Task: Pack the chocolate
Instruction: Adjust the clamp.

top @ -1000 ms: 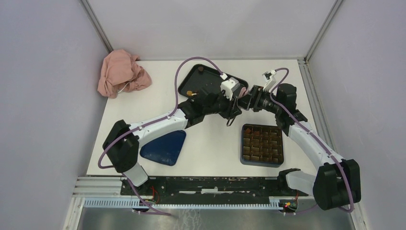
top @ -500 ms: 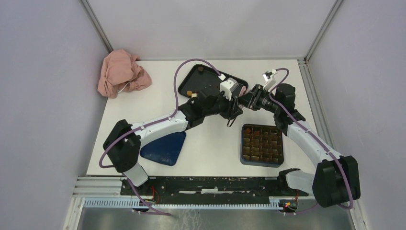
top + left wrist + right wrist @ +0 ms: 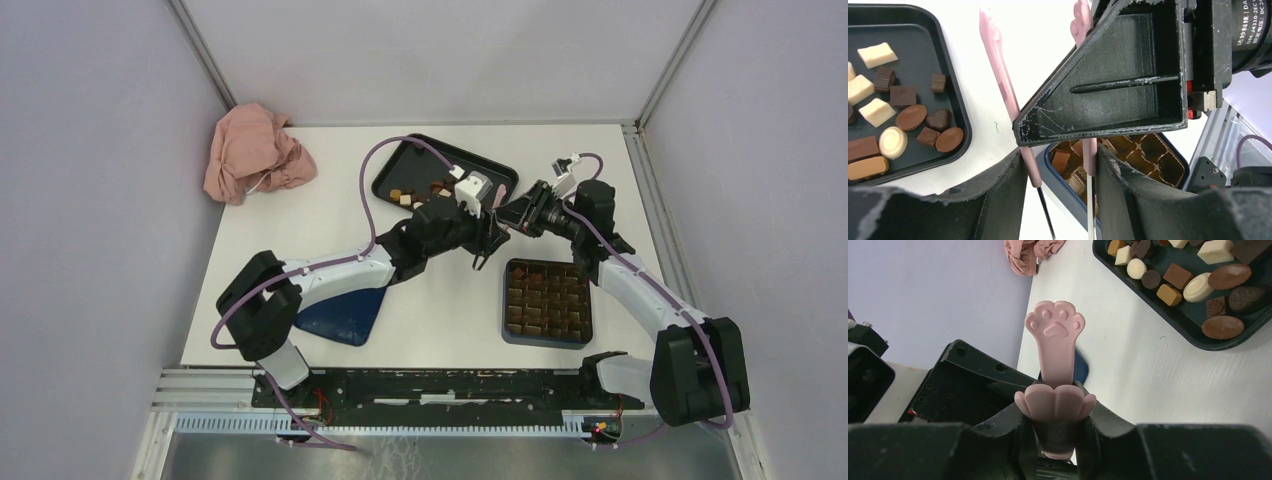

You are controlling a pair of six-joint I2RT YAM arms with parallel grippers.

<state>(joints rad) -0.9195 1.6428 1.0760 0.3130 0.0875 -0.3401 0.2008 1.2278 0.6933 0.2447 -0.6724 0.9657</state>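
Note:
The chocolate [image 3: 420, 190] lies as several dark, tan and cream pieces in a black tray [image 3: 400, 158], also seen in the left wrist view [image 3: 903, 120] and the right wrist view [image 3: 1198, 285]. Both grippers meet above the table between the tray and the dark blue box [image 3: 505, 300]. The pink tongs [image 3: 1000, 75] run between the fingers of my left gripper [image 3: 1060, 165], each arm resting against a finger's inner face. My right gripper [image 3: 1055, 405] is shut on the tongs [image 3: 1054, 335], whose paw-shaped tip sticks out past the fingers. A tan piece [image 3: 1060, 162] sits in the box's brown grid.
The blue lid [image 3: 345, 310] lies on the table under my left forearm. A crumpled pink cloth [image 3: 255, 150] sits at the far left corner. The box [image 3: 1148, 150] is just below the joined grippers. Purple cables loop above both arms.
The right gripper has closed on the tongs. The left jaws have widened and the tongs' arms have spread with them. Both grippers barely shifted, uncovering a little more of the tray.

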